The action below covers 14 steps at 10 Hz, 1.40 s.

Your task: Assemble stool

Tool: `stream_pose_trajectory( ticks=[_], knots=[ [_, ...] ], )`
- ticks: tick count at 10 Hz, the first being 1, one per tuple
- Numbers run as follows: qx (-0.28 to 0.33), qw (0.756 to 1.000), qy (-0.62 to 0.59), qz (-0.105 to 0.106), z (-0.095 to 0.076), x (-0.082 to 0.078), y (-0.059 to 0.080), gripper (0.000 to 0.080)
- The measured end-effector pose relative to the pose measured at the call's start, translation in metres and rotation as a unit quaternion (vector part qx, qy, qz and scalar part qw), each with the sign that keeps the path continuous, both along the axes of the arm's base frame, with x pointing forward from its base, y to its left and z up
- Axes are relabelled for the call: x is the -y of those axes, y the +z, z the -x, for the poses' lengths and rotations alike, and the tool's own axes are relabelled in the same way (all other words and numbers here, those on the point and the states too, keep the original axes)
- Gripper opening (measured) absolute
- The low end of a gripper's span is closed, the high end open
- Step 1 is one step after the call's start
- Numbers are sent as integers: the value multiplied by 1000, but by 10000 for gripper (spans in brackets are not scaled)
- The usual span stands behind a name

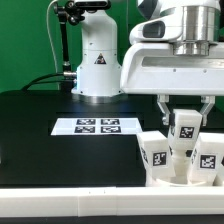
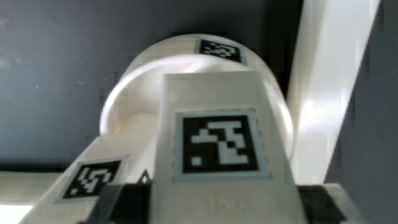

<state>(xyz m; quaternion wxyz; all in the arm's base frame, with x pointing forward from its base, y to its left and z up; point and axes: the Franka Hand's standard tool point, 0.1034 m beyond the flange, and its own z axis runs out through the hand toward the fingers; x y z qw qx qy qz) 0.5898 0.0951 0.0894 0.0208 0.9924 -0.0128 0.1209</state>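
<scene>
My gripper hangs at the exterior view's right, shut on a blocky white stool leg that carries a black-and-white marker. The leg is held upright over the round white seat. Two more legs stand up from the seat on either side of it. In the wrist view the held leg fills the middle, clamped between the dark fingers of my gripper. Beyond it lies the seat. Another leg shows beside it. Whether the held leg touches the seat is hidden.
The marker board lies flat on the black table, towards the exterior view's left of the seat. The arm's white base stands behind it. A long white rail runs beside the seat.
</scene>
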Motion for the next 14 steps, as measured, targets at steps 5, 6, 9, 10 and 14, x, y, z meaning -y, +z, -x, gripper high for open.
stream_pose_trajectory(
  ticks=[5, 6, 9, 10, 14],
  knots=[
    [20, 1000, 4, 3, 3, 1, -11, 338],
    [23, 1000, 5, 3, 3, 1, -11, 338],
    [24, 1000, 5, 3, 3, 1, -11, 338],
    [23, 1000, 5, 3, 3, 1, -11, 438],
    [23, 1000, 3, -3, 0, -2, 2, 639]
  ],
)
